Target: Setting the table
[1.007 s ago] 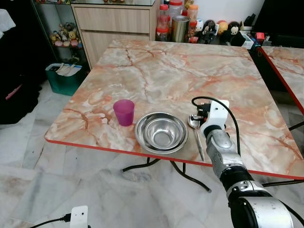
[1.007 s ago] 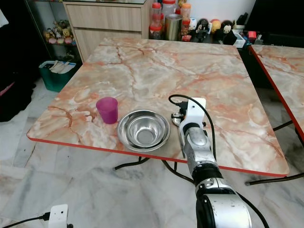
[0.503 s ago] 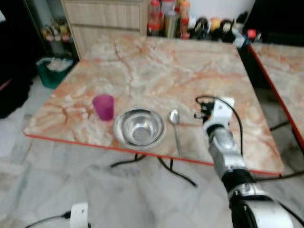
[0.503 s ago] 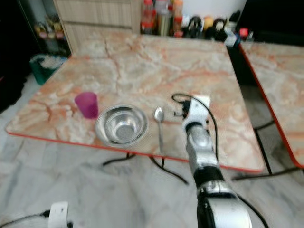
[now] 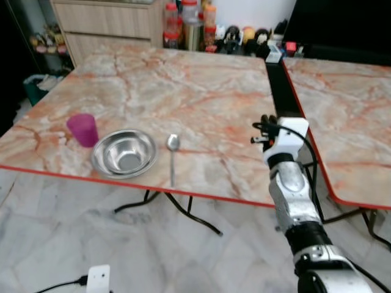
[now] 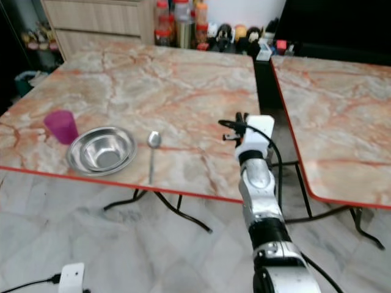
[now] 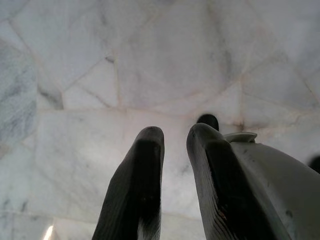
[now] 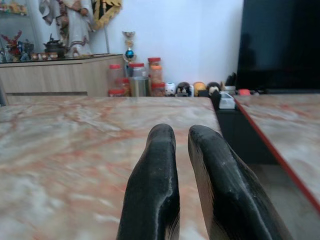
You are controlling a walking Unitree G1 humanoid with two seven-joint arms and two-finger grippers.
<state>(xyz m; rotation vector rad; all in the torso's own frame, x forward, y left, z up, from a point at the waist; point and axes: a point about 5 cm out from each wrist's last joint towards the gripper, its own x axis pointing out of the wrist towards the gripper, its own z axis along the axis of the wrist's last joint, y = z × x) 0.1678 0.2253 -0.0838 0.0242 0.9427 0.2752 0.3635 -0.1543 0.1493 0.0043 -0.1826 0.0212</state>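
Observation:
On the near part of the marble table [image 5: 183,85] a purple cup [image 5: 82,129], a steel bowl [image 5: 124,152] and a spoon [image 5: 172,155] lie in a row from left to right. The spoon rests free beside the bowl, its handle pointing to the table's front edge. My right gripper [image 5: 264,124] hovers over the table's right edge, well to the right of the spoon; in the right wrist view the gripper [image 8: 181,131] is shut and empty. My left gripper [image 7: 175,132] hangs shut over the floor.
A second marble table [image 5: 342,104] stands to the right across a narrow gap. Jars and small figures [image 5: 189,27] crowd the far edge before a wooden cabinet [image 5: 104,21]. The white part with a cable [image 5: 99,278] above the marble floor is my own left arm.
The view has swung to the right. My right gripper has left the spoon, which now lies alone by the bowl, and drawn away right to the table's edge.

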